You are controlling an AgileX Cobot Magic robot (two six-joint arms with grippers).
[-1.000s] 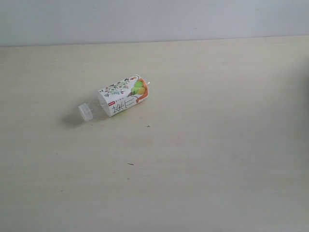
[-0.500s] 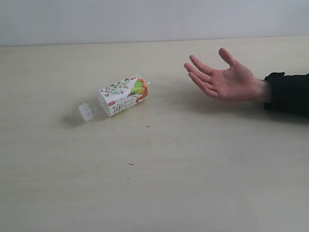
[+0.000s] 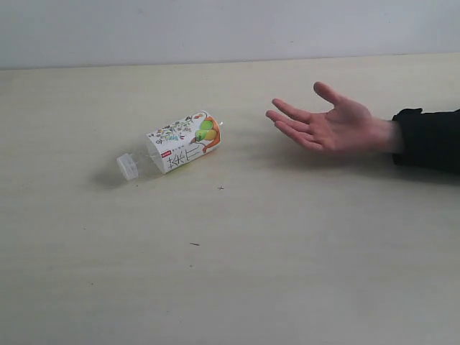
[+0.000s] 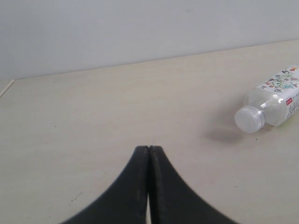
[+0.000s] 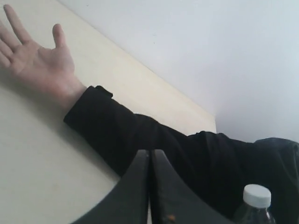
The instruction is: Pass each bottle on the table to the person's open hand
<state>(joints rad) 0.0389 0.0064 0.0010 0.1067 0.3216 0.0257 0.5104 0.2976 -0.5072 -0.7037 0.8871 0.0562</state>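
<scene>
— Bottle with the floral label [image 3: 183, 141], where is it?
— On its side on the broad desk [image 3: 287, 251], cap toward eight o'clock in the exterior view. The open hand [image 3: 327, 126] is held palm up at its three o'clock, well apart.
— And the fingers?
— Left fingers [image 4: 148, 151] and right fingers [image 5: 150, 156] are pressed together, holding nothing. Only the right wrist view shows a second bottle [image 5: 254, 205], white-capped.

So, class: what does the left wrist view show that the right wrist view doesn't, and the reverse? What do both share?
Left wrist view only: the floral-label bottle lying on its side. Right wrist view only: the person's open hand, a black sleeve and a second bottle's white cap. Both: the table, a pale wall, shut jaws.
</scene>
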